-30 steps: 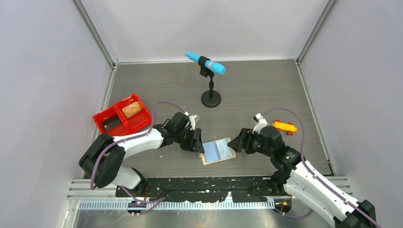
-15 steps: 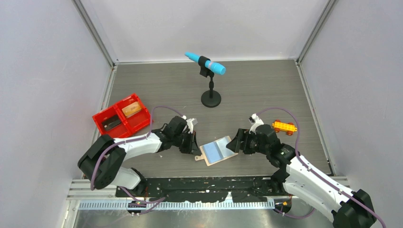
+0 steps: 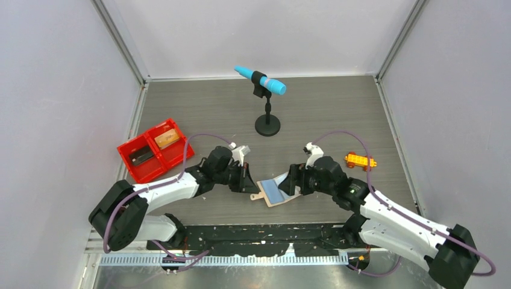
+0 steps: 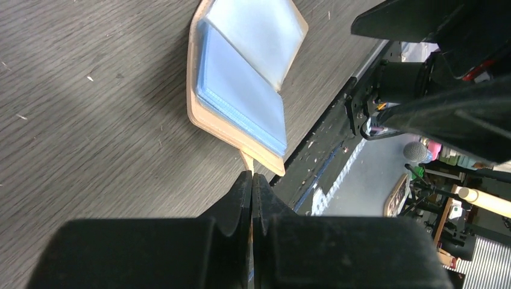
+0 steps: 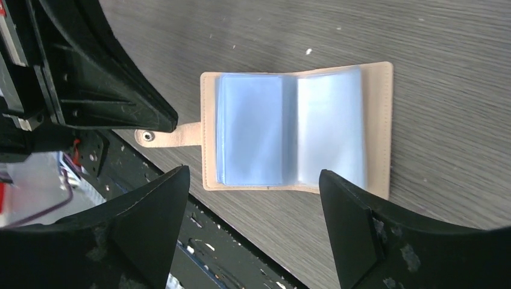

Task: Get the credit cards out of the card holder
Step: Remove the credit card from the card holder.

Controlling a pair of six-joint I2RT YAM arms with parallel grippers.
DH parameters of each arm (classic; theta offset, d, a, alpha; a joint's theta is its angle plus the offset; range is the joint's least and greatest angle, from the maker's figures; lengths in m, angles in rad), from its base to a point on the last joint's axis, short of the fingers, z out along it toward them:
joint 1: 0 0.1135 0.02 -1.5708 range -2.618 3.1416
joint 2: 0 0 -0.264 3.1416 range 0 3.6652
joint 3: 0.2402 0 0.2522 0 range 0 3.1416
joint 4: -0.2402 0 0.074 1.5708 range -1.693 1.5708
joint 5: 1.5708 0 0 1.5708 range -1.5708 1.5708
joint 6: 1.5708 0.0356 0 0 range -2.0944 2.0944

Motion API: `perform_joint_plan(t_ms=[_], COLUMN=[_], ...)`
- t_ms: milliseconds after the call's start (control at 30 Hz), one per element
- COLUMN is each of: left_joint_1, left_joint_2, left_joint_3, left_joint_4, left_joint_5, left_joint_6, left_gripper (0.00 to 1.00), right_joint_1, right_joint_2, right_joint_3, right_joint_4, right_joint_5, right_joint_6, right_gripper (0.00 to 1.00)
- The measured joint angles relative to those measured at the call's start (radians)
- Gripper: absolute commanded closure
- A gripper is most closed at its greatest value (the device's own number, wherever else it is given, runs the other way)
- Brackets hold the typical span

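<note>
Since a second ago the card holder (image 3: 274, 191) has turned a little but stayed in about the same place on the worktop (image 3: 325, 108). The right claw (image 5: 253, 174) has come over it, jaws wide apart and gripping nothing. The left claw (image 4: 252, 180) is closed with its tips at the side tab (image 5: 172, 133); whether it pinches or only presses, I cannot tell. The sleeves (image 5: 250, 129) look empty, and the credit cards (image 3: 166, 138) seem to lie in the red tray (image 3: 129, 150). Probe each sleeve gently and keep the tab anchored. The edge is close; open room lies behind.

The left gripper (image 3: 252, 188) has been closed on the side tab (image 4: 246, 161) of the card holder (image 3: 276, 192) — the holder turned a little — while the right gripper (image 3: 290, 185) was opened wider and brought along.
</note>
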Motion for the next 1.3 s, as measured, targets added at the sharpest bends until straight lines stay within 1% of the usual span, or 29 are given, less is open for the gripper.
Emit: perform_joint_plan(t_ms=[100,200,400,600,733,867,1033,1300], left_joint_1=[0.0,0.0,0.0,0.0,0.0,0.0,0.0,0.0], left_joint_2=[-0.008,-0.011,-0.013,-0.015,-0.015,-0.015,-0.015,-0.015], left_joint_3=[-0.008,-0.021,-0.027,-0.027,-0.03,-0.034,-0.034,-0.036], left_joint_4=[0.014,0.02,0.02,0.02,0.021,0.02,0.021,0.02], left_joint_5=[0.004,0.006,0.008,0.008,0.008,0.007,0.007,0.004], left_joint_6=[-0.005,-0.007,-0.011,-0.022,-0.024,-0.025,-0.025,-0.024], left_gripper=[1.0,1.0,1.0,1.0,1.0,1.0,1.0,1.0], right_joint_1=[0.084,0.13,0.145,0.165,0.185,0.204,0.225,0.234], right_joint_2=[0.075,0.147,0.267,0.346,0.382,0.422,0.463,0.463], right_joint_3=[0.043,0.06,0.057,0.056,0.056,0.056,0.056,0.056], right_joint_4=[0.006,0.039,0.113,0.168,0.182,0.193,0.195,0.196], right_joint_5=[0.048,0.071,0.082,0.077,0.08,0.092,0.131,0.188], right_joint_6=[-0.027,-0.046,-0.053,-0.056,-0.057,-0.057,-0.057,-0.052], right_gripper=[0.11,0.11,0.14,0.13,0.13,0.15,0.2,0.27])
